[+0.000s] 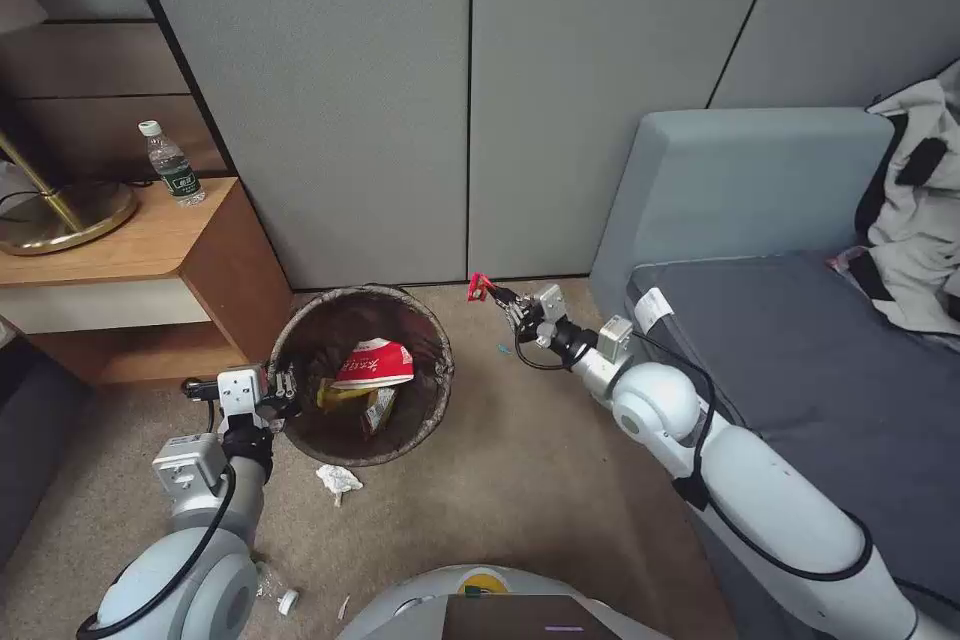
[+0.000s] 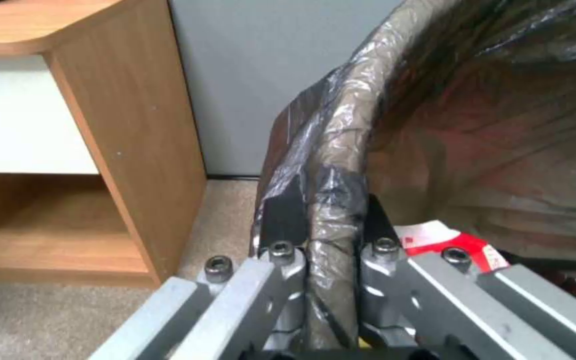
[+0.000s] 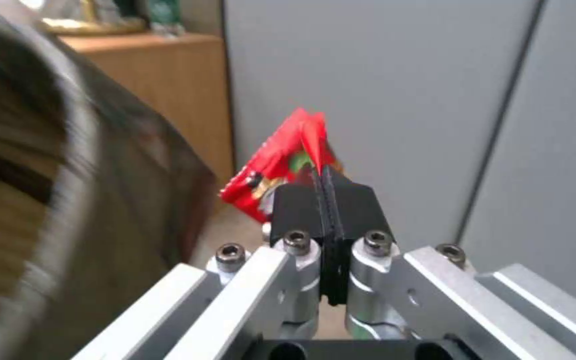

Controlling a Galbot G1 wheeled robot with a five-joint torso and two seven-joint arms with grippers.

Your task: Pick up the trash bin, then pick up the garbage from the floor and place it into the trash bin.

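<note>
The trash bin (image 1: 425, 410), lined with a dark brown bag, is held at its near-left rim by my left gripper (image 1: 285, 388), which is shut on the rim (image 2: 331, 200). Inside lie a red-and-white wrapper (image 1: 375, 363) and yellow pieces. My right gripper (image 1: 497, 295) hangs to the right of the bin, shut on a red scrap (image 1: 478, 287) of garbage; the right wrist view shows the red scrap (image 3: 281, 155) pinched between the black pads. A crumpled white tissue (image 1: 338, 480) lies on the carpet just in front of the bin.
A wooden side table (image 1: 150, 250) with a water bottle (image 1: 172, 163) and a brass lamp base stands left of the bin. A grey sofa (image 1: 800, 340) fills the right. Grey wall panels stand behind. A clear plastic bottle with a white cap (image 1: 288, 602) lies by my left arm.
</note>
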